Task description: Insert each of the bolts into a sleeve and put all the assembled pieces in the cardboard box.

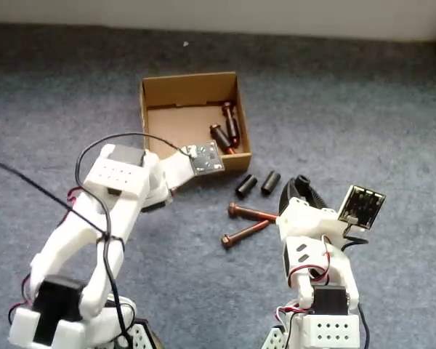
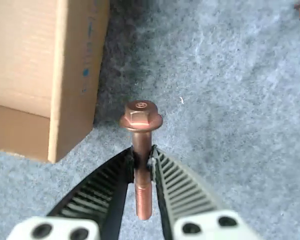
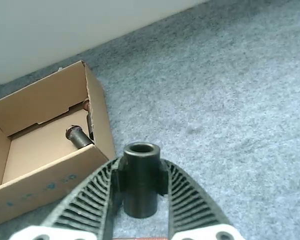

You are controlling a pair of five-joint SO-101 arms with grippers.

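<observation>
My left gripper [image 2: 141, 154] is shut on the shank of a copper bolt [image 2: 141, 119], whose hex head points away from the wrist, just beside the cardboard box [image 2: 50, 75]. In the high view this gripper [image 1: 171, 192] sits by the box's [image 1: 154, 94] front wall. My right gripper [image 3: 140, 162] is shut on a black sleeve [image 3: 140, 182] with its bore facing outward; it [image 1: 299, 190] hovers right of the loose parts. Two bolts [image 1: 253, 212] [image 1: 245, 233] and two black sleeves [image 1: 246, 185] [image 1: 270, 182] lie on the carpet. Two assembled pieces [image 1: 225, 131] rest inside the box.
Grey carpet surrounds the box on all sides, with open floor to the right and far side. From the right wrist, the box [image 3: 50, 180] stands ahead with two assembled pieces [image 3: 79, 136] showing. A black cable [image 1: 29, 185] trails left of the left arm.
</observation>
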